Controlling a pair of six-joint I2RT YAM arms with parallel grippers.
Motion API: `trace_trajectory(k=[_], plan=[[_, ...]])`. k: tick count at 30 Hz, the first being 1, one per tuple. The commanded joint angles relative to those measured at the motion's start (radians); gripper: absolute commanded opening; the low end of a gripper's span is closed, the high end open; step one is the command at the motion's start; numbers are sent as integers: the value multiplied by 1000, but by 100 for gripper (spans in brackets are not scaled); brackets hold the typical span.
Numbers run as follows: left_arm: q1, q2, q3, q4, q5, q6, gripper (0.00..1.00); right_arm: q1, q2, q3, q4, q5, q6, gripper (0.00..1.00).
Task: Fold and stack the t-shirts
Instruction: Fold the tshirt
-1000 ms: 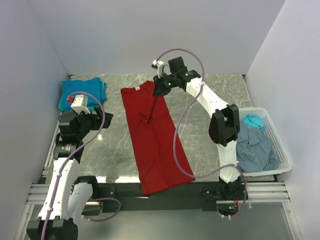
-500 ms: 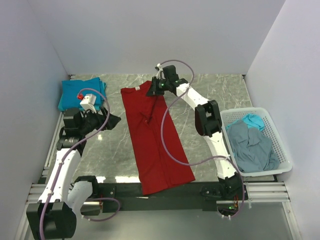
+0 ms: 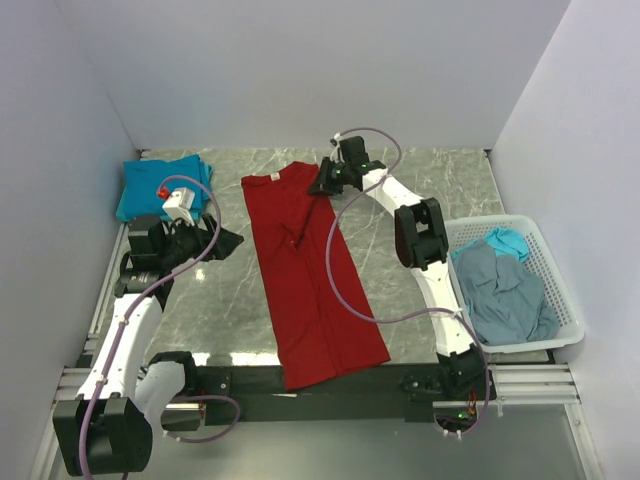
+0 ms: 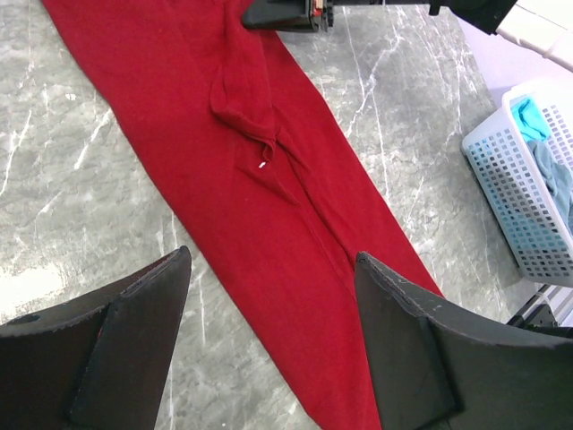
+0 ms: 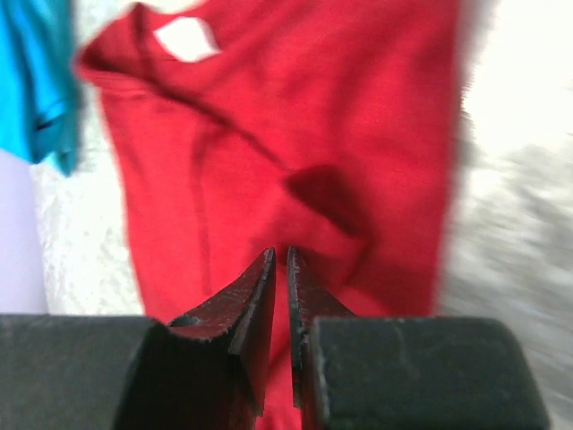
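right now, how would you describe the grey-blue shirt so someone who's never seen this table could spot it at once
Find the white lattice basket at the right edge of the marble table. The grey-blue shirt is the crumpled heap filling most of it. It is dull and bunched, unlike the small bright teal piece at the basket's far end and the red shirt spread flat on the marble.

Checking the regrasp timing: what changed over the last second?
The right arm swung its elbow left, off the white basket; the right claw stayed nearly shut at the far end of the red t-shirt, grip not visible. The left claw, open, edged towards it. Shirt and teal t-shirts stayed put.
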Motion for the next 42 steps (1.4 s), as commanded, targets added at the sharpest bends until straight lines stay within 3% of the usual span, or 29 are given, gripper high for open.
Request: trace_trajectory(k=[1, 12, 18, 21, 25, 29, 32, 34, 36, 37, 38, 39, 40, 41, 42], plan=[[-1, -5, 17, 34, 33, 6, 79, -15, -32, -13, -5, 23, 3, 18], [-3, -7, 14, 35, 35, 5, 79, -30, -87, -30, -25, -1, -34, 18], [-6, 30, 8, 60, 94, -33, 77, -36, -254, -110, -60, -24, -141, 18], [-35, 65, 20, 72, 113, -58, 76, -38, -372, -195, -94, -42, -264, 18], [-148, 159, 116, 69, 52, -96, 70, -36, -543, -335, -187, -220, -576, 21], [-237, 257, 187, 47, 54, -95, 46, -35, -751, -536, -343, -297, -843, 32], [-326, 230, 195, 1, 10, -31, 36, -32, -935, -657, -462, -294, -1095, 36], [-410, 195, 187, -35, -20, 38, 33, -32, -1107, -841, -456, -274, -1255, 38], [-498, 124, 155, -35, -34, 89, 33, -33, -1280, -1042, -431, -277, -1354, 62], [-521, 95, 137, -8, -34, 132, 34, -33, -1334, -1111, -387, -280, -1409, 73], [-536, 43, 115, 19, 4, 155, 38, -33, -1381, -1225, -371, -295, -1439, 95], [-550, 18, 68, 50, 15, 161, 50, -33, -1456, -1278, -373, -321, -1483, 96], [-552, -6, 42, 108, 22, 143, 83, -32, -1487, -1323, -415, -347, -1617, 97], [-552, -37, 20, 128, 16, 129, 95, -25, -1511, -1387, -454, -369, -1693, 97], [-552, -43, -6, 132, 28, 128, 99, -21, -1544, -1410, -498, -400, -1833, 97]])
